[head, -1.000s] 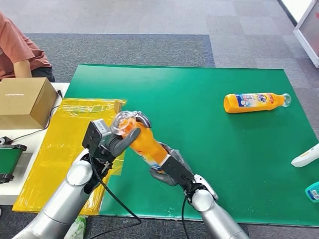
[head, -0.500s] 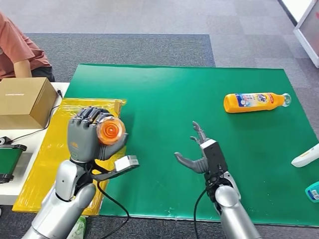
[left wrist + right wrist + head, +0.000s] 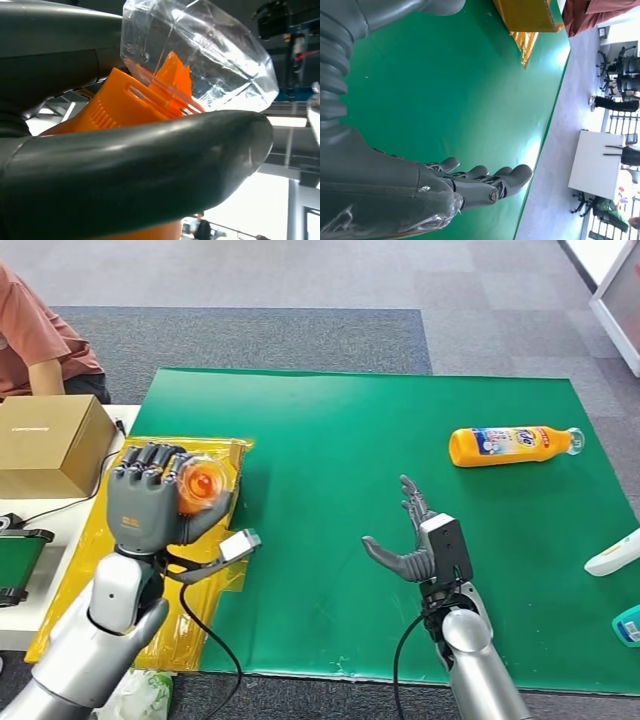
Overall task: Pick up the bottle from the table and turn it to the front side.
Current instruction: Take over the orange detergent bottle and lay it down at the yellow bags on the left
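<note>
Your bottle [image 3: 202,486] is off the table, grasped in the left hand [image 3: 147,505] above the yellow sheet [image 3: 113,570] at the left edge of the green mat [image 3: 340,460]. In the head view you look almost straight down its length, a round orange end pointing at the camera; which side of the label faces front cannot be told from here. The left wrist view shows the clear cap [image 3: 200,55] over the orange neck [image 3: 124,100], with the thick grey thumb [image 3: 132,175] lying across the bottle and a darker finger behind it, so the fingers are wrapped around the bottle. Your right hand [image 3: 411,540] hangs above the near middle of the mat, palm turned inward, fingers [image 3: 486,182] spread and released, holding nothing and well apart from the bottle. A second orange bottle [image 3: 513,446] lies on its side near the mat's far right corner, its cap toward the right edge. A white object [image 3: 613,552] and a small teal one [image 3: 628,625] sit at the mat's right edge, both cut off by the frame. Beyond the yellow sheet, a cardboard box [image 3: 49,445] stands on the white side table [image 3: 23,625], and a person in a red sleeve [image 3: 34,335] sits behind it.
</note>
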`<action>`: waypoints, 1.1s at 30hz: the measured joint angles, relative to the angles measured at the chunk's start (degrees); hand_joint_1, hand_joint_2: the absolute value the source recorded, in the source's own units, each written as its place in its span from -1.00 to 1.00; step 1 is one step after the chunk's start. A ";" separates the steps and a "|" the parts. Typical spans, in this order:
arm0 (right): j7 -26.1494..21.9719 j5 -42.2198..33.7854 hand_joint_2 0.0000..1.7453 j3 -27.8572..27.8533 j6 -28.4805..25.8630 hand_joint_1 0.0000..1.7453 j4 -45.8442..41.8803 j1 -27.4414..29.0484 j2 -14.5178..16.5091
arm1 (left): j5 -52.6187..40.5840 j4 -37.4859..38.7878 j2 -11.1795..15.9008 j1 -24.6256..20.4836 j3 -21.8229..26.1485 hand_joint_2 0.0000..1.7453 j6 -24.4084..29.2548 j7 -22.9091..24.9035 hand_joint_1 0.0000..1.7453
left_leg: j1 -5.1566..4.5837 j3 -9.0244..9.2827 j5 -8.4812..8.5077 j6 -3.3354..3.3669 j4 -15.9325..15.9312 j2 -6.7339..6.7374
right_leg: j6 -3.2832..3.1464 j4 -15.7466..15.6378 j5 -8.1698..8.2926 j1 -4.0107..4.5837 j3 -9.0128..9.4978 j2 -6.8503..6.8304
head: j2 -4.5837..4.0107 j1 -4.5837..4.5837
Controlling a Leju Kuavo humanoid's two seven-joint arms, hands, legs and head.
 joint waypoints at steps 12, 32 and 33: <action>0.01 -0.19 1.00 -0.02 0.86 -1.00 -0.96 -0.60 -0.02 | -0.03 15.52 0.46 -6.00 -13.11 -1.00 -4.58 5.57 1.00 | -0.03 -0.02 0.00 0.00 0.01 0.02 | 0.00 -0.01 0.04 -0.02 0.01 0.06 | 0.01 0.01; 0.41 -0.16 1.00 0.07 1.53 -1.00 -2.33 -2.21 0.24 | -0.03 34.36 -6.67 -6.97 -7.33 -1.00 -7.53 -1.92 1.00 | -0.01 0.01 0.02 -0.01 0.01 0.01 | -0.01 0.00 0.07 0.01 0.06 0.05 | 0.01 0.01; 0.47 -0.12 1.00 0.14 1.66 -1.00 -2.64 -2.54 0.36 | -0.03 36.85 -7.61 -7.53 -6.79 -1.00 -7.42 -2.47 1.00 | -0.01 0.03 0.03 -0.01 0.01 0.00 | -0.01 0.00 0.07 0.01 0.09 0.04 | 0.00 0.02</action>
